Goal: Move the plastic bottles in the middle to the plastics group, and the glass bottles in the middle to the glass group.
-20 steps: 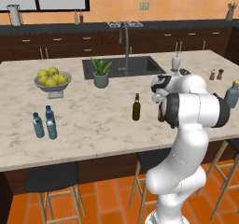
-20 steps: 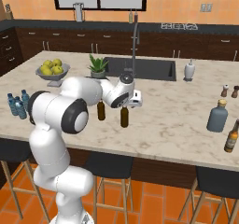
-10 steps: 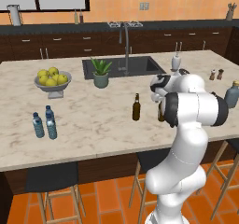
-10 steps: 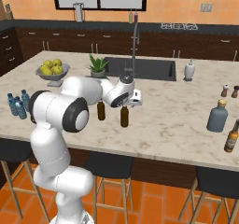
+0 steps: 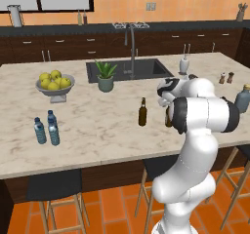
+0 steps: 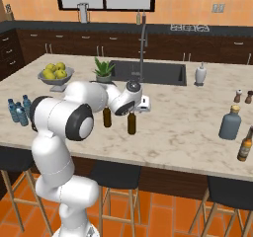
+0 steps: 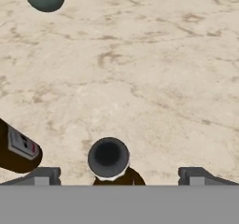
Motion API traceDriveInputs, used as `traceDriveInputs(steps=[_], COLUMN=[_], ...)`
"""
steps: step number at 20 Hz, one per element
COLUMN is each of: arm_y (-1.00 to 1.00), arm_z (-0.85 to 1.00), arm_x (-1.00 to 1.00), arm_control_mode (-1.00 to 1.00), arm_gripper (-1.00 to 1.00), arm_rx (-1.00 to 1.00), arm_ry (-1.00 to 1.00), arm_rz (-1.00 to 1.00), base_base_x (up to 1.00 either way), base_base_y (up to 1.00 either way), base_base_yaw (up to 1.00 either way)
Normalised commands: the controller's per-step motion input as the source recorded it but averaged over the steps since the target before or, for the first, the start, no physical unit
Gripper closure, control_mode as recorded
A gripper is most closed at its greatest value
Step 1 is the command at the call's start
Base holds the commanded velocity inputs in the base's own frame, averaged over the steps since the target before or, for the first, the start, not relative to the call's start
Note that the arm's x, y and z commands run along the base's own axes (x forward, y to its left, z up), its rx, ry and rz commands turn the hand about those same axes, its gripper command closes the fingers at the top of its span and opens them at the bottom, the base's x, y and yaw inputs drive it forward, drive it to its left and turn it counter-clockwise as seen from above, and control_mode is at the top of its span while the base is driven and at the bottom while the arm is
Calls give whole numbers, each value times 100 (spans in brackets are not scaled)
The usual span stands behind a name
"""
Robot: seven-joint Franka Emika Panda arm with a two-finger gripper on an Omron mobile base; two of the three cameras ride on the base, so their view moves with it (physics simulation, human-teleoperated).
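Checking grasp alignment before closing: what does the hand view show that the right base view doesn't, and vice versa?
Hand view: looks straight down the mouth of the glass bottle, which sits between the open claw's fingers, clear of both and slightly off centre.
Right base view: the claw's height, just above that bottle's neck. It also gives the glass group and the plastics group.
Both: the claw, that bottle, the second glass bottle, the marble counter.
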Motion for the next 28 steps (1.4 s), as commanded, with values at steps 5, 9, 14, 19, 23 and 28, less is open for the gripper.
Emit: traceDriveInputs(steps=[5,9,14,19,23,28], arm_y=[0,0,0,-39,-67,-78], arm_z=[0,0,3,40,67,46], arm_x=[0,0,-2,-44,-52,-2], arm_control_mode=[-100,-100,-100,-100,-100,-100], arm_gripper=[100,100,100,100,100,100], arm_rx=[0,0,0,1,1,0], arm_ry=[0,0,0,-2,-1,0], arm_rz=[0,0,0,-6,-8,-4], base_base_x=[0,0,0,0,0,0], base_base_y=[0,0,0,0,0,0], base_base_yaw=[0,0,0,0,0,0])
